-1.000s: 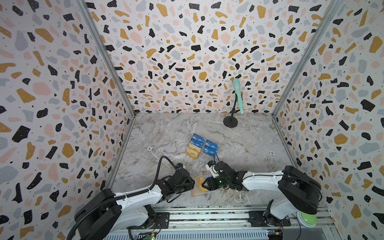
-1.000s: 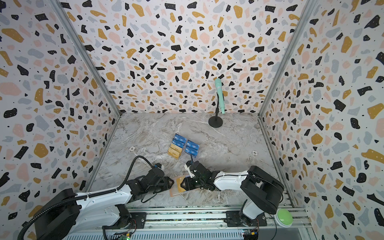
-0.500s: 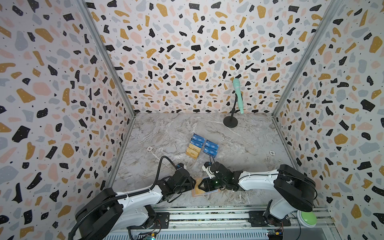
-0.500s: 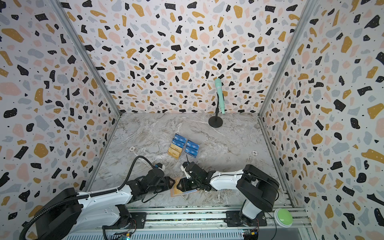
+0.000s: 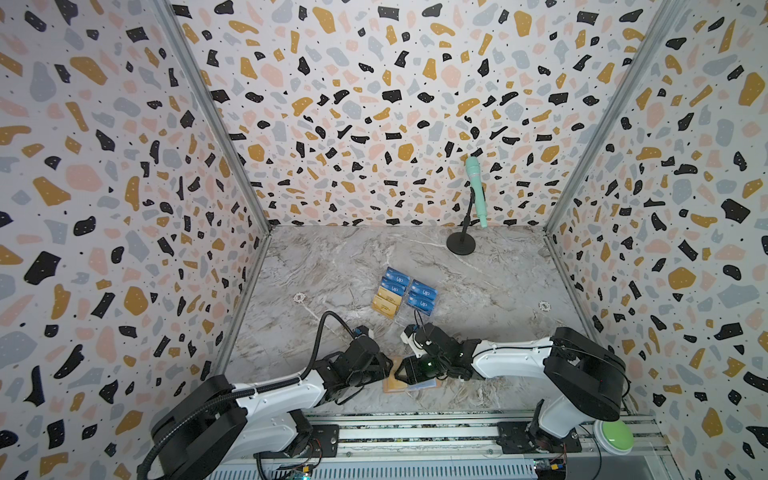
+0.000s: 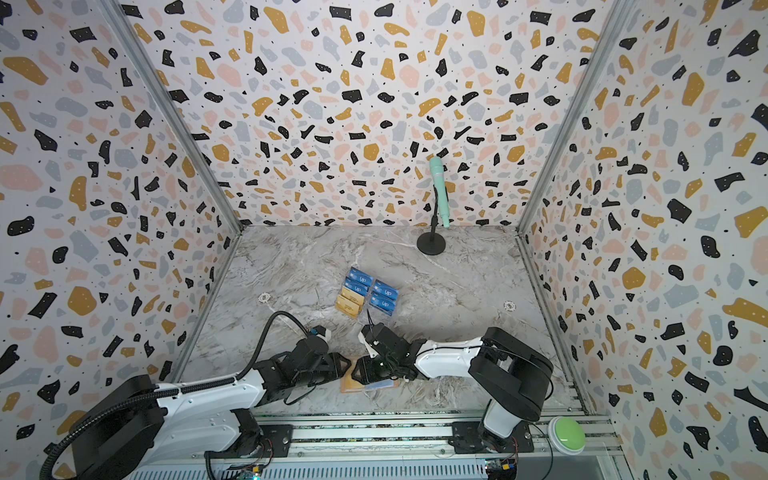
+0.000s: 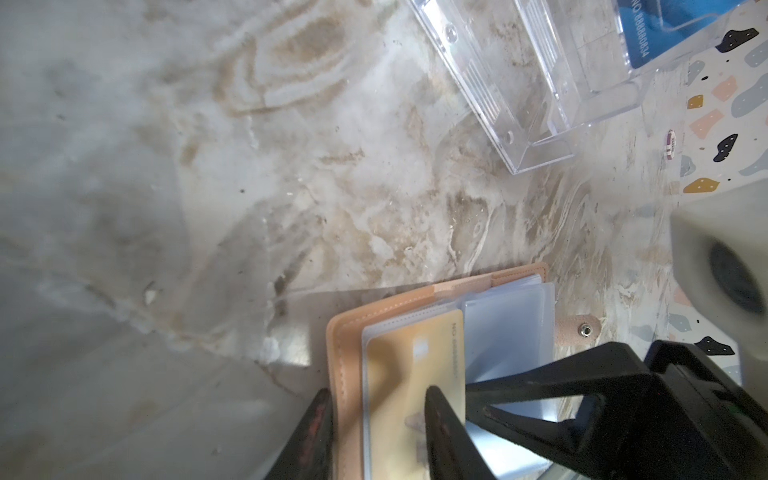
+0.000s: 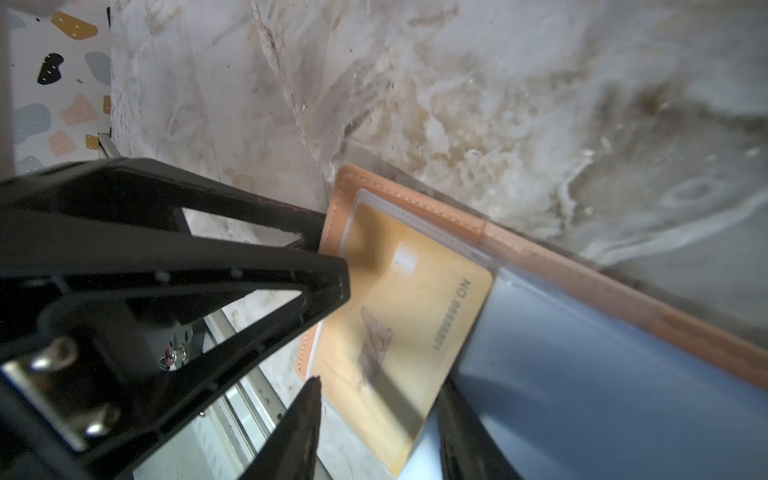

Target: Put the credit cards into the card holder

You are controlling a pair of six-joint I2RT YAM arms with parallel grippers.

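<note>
Cards sit in two places. The clear acrylic stand (image 7: 540, 104) near the middle of the worktop (image 5: 490, 291) carries most of the credit cards (image 5: 422, 297) in its tiers. In both top views one column is all blue "VIP" cards, and the other has blue at the back and gold in front.

The card holder (image 5: 390, 386) lies open and flat near the front edge of the worktop, apart from the stand and between the two arms. Its outer page has a gold card (image 7: 411, 365) under a clear sleeve. The remaining sleeves (image 7: 507, 332) lie stacked on the spine side, and the snap tab (image 7: 582, 330) rests flat on the worktop beyond them. A bluish patch shows over those sleeves in the top views, but I cannot tell whether it is a card or only plastic.

The left gripper (image 7: 376, 390) has its jaws part-way open, straddling the holder's outer edge. One finger (image 7: 316, 432) comes down just beside the cover and the other sits on the sleeved gold card; nothing is clamped between them.

The right gripper (image 8: 380, 382) reaches in from the spine side with its jaws part-way apart. One finger sits at each long edge of the gold card's near end. I cannot tell whether they pinch the card or merely frame it.
</note>
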